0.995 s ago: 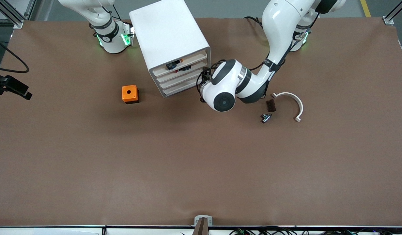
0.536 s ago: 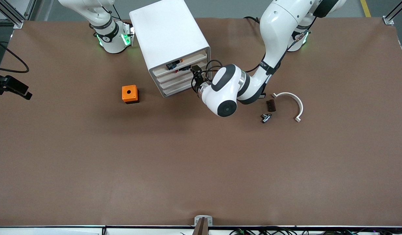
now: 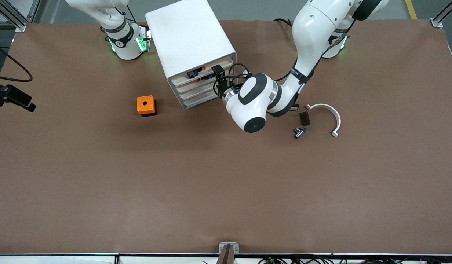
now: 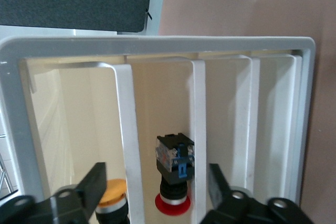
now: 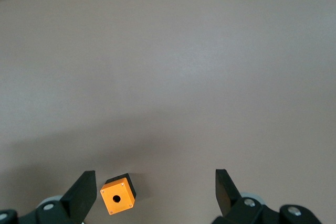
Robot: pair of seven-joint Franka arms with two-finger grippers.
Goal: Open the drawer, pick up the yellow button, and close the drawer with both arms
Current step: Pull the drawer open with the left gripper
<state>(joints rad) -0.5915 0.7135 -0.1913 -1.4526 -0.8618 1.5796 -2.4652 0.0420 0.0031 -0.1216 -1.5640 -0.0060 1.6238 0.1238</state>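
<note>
The brown matte surface (image 3: 226, 183) lies flat, with wide open room across all of its part nearer the front camera. Toward the right arm's end an orange box (image 3: 146, 105), cube-shaped with a round hole in its top face, stands well apart from the cabinet. The right claw (image 5: 153, 178) waits high over the surface above that box, fingers spread wide and holding nothing.

The white cabinet (image 3: 191, 40) is boxy, smooth and round-edged, and stands askew to the surface's edges with its front turned toward the left arm's end. The drawer (image 3: 207, 70) is the topmost of four shallow white trays. The button (image 4: 113, 195) lies in it, close to the front opening; its flat orange cap faces the left arm's end and its black barrel runs toward the right arm's end, so its long axis goes side to side. A red-capped switch (image 4: 174, 179) lies the opposite way in the next tray down.

The left claw (image 3: 218, 76) is just in front of the drawer fronts, fingers (image 4: 94, 182) wide apart and empty.

Toward the left arm's end lie a small dark ribbed part (image 3: 304, 118), a small black and silver part (image 3: 298, 132) and a white half-ring bracket (image 3: 327, 112), close together
</note>
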